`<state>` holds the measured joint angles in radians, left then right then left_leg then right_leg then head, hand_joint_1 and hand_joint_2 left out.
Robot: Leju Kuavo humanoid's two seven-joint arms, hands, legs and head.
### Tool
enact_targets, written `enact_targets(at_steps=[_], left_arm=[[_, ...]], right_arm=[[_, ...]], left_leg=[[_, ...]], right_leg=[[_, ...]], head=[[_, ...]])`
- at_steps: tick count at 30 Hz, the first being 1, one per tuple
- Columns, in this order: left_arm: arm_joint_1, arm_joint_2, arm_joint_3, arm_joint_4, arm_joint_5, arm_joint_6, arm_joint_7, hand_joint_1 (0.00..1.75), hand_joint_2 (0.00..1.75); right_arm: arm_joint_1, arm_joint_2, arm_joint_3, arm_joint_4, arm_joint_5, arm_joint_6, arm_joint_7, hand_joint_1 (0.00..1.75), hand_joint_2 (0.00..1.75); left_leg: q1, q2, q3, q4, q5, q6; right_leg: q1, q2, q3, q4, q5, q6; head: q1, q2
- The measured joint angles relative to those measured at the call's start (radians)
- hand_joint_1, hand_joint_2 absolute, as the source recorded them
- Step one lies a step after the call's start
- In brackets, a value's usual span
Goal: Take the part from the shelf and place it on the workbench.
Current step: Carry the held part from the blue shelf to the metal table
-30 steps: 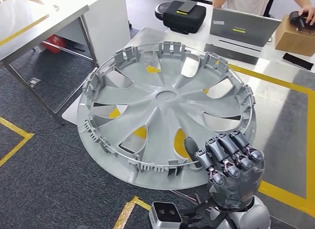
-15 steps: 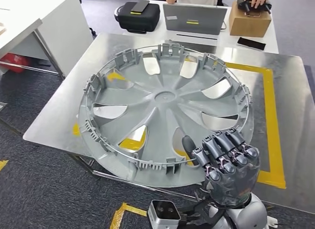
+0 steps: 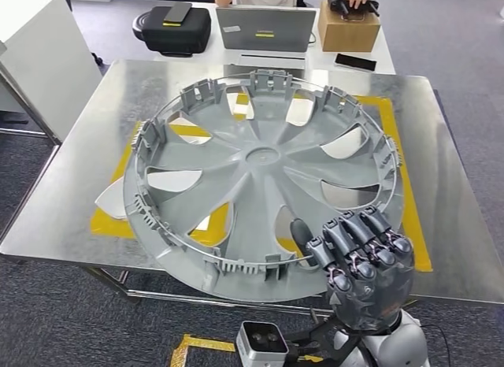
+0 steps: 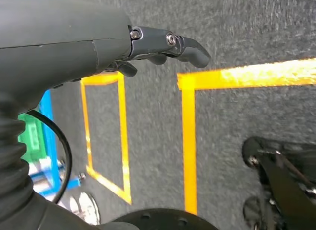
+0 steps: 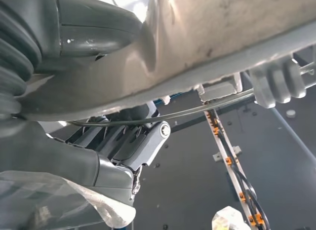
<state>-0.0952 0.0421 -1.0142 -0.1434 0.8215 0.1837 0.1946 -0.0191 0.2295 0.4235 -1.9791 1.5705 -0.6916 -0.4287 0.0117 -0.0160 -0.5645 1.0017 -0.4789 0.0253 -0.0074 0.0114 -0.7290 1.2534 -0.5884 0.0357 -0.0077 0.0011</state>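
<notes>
The part is a large grey wheel cover point(image 3: 261, 174), inner side up with clips around its rim, held level above the steel workbench point(image 3: 451, 217). My right hand point(image 3: 362, 261) grips its near right rim, thumb on the inside and dark fingers curled over the edge. In the right wrist view the cover's rim point(image 5: 231, 37) lies against the thumb point(image 5: 93, 27), fingers point(image 5: 138, 141) beneath it. My left hand point(image 4: 111, 42) hangs over the dark carpet, fingers extended, holding nothing.
A yellow tape rectangle point(image 3: 410, 194) marks the workbench top. Behind it a white table carries a laptop point(image 3: 265, 28), a black case point(image 3: 172, 27), a cardboard box point(image 3: 347, 28) and a phone point(image 3: 355, 62); a person sits there. Yellow floor lines point(image 4: 188, 141) cross the carpet.
The camera has swung to the right, bringing the whole workbench under the cover. The cover and my right hand keep the same place in the picture, grip unchanged.
</notes>
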Motion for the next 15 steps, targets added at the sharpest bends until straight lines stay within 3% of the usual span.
enact_targets(at_steps=[1,2,3,5,7,11,15], left_arm=[[0.001,0.000,0.000,0.000,0.002,0.002,0.003,0.00,1.75],[0.001,-0.001,-0.001,0.000,0.003,0.003,0.006,0.00,1.75],[0.000,-0.002,-0.001,0.000,0.004,0.005,0.009,0.00,1.75],[-0.001,-0.003,-0.002,0.000,0.005,0.005,0.011,0.00,1.75],[-0.002,-0.001,-0.002,0.000,0.007,0.002,0.011,0.00,1.75],[-0.001,0.001,-0.003,0.000,0.009,-0.001,0.011,0.00,1.75],[-0.003,0.000,-0.004,0.000,0.012,-0.002,0.010,0.00,1.75]], right_arm=[[0.002,0.000,-0.001,0.003,0.000,0.000,-0.005,1.75,1.75],[0.003,0.000,-0.001,0.006,0.000,0.000,-0.011,1.75,1.75],[0.005,0.000,-0.002,0.009,0.000,0.000,-0.016,1.75,1.75],[0.006,0.000,-0.002,0.014,0.000,0.000,-0.018,1.75,1.75],[0.006,0.000,-0.002,0.020,0.000,0.000,-0.014,1.75,1.75],[0.007,0.000,-0.005,0.036,0.000,0.000,-0.001,1.75,1.75],[0.011,0.007,-0.007,0.058,0.000,0.000,-0.014,1.75,1.75]], left_leg=[[0.000,0.008,0.000,0.000,-0.001,0.000],[0.000,0.013,0.000,0.001,-0.001,-0.001],[0.001,0.017,0.000,0.001,-0.002,-0.003],[0.000,0.020,0.000,0.008,-0.007,-0.011],[-0.003,0.020,-0.003,0.016,-0.013,-0.019],[-0.005,0.020,-0.001,0.015,-0.011,-0.003],[-0.003,0.020,0.003,0.007,-0.007,-0.006]], right_leg=[[-0.002,-0.003,-0.015,0.034,-0.007,0.004],[-0.005,-0.005,-0.012,0.031,0.004,0.006],[-0.008,-0.007,0.012,-0.011,0.031,0.008],[-0.010,-0.014,0.090,-0.147,0.082,0.010],[-0.010,-0.018,0.138,-0.227,0.097,0.004],[-0.009,-0.013,0.143,-0.234,0.096,-0.001],[-0.004,-0.013,0.143,-0.234,0.094,-0.011]], head=[[0.000,0.000],[0.000,0.000],[0.000,0.000],[0.001,0.000],[0.000,0.000],[-0.004,0.000],[-0.004,0.000]])
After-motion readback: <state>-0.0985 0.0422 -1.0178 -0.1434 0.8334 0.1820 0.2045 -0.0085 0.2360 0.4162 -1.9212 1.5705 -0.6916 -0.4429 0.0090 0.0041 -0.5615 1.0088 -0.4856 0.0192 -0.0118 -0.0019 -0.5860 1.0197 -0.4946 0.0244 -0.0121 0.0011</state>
